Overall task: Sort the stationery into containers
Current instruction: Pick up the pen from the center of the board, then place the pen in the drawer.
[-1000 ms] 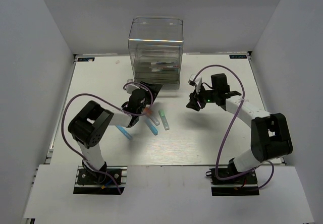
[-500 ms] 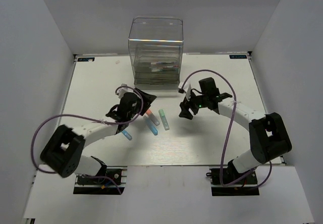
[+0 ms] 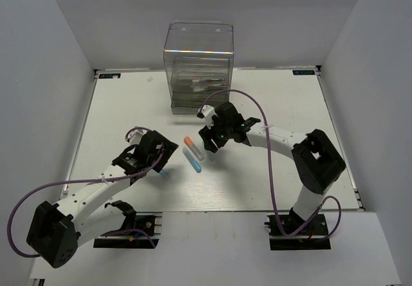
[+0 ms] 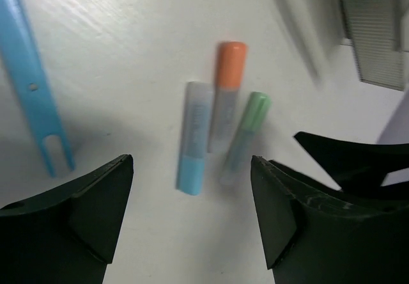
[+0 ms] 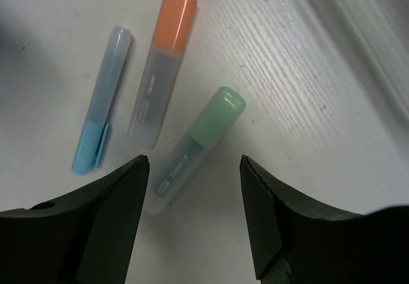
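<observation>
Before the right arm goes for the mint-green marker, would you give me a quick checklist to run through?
1. Right gripper open: ok.
2. Mint-green marker has its near end between the jaws: ok.
3. Orange marker lies apart from it: ok.
4. Left gripper open and holding nothing: ok.
5. A drawer of the cabinet open to receive it: cannot tell.

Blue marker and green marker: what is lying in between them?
The orange marker lies between the blue marker and the green marker; the left wrist view shows it.
</observation>
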Robot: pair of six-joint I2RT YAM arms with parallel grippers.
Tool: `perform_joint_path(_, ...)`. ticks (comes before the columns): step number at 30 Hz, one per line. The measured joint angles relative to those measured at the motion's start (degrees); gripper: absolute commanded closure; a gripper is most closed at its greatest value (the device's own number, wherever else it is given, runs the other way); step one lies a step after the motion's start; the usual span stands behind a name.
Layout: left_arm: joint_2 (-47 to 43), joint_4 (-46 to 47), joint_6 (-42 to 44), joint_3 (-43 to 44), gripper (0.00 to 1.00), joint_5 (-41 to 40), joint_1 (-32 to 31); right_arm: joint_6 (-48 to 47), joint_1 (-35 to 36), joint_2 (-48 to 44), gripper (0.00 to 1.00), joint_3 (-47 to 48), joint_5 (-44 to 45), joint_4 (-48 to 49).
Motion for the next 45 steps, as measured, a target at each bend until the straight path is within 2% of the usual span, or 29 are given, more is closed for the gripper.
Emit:
perform_joint_path(7,-1.5,-12.0,-2.0,1.3,0.16,-3.0,0.0,6.0,2.3,5.2,0.35,3.3,7.6,0.0)
perform_joint_path(15,-3.8,-15.1,-2.9,2.3,0.16,-4.6,0.0,8.7,3.1,8.3,0.38,3.5,11.4,-1.3)
perform_joint_path(18,-3.7,-15.1,-3.1,2.3,0.16,-4.6,0.0,9.3,3.2,9.7,0.45,4.0,12.4,-1.4)
perform_joint_path(21,-3.4,-15.0,-3.2,2.3,0.16,-4.5,0.0,9.4,3.3,10.0,0.60,4.2,13.1,-1.2)
perform_joint_path(22,-3.3,-14.9,-3.3,2.3,0.16,-4.5,0.0,9.5,3.3,10.1,0.68,4.2,13.3,-1.3)
perform_joint_path(26,-2.1,-13.3,-3.5,2.3,0.16,-3.6,0.0,8.9,3.3,10.0,0.86,3.8,12.6,-0.7)
perform_joint_path(30,2.3,-10.1,-3.5,2.3,0.16,-1.6,0.0,5.1,3.1,7.2,0.90,0.2,9.2,0.9)
perform_joint_path(35,11.6,-6.4,-2.1,3.3,0.17,1.6,0.0,-3.9,2.8,-0.9,0.94,-2.6,3.8,0.6)
perform_joint_path(39,18.7,-4.9,-0.5,6.7,0.17,3.0,0.0,-11.0,2.5,-5.6,0.96,0.5,1.5,1.9)
perform_joint_path(45,24.9,-2.5,1.8,10.2,0.18,4.4,0.0,-18.5,0.7,-6.2,0.98,6.1,1.9,5.2)
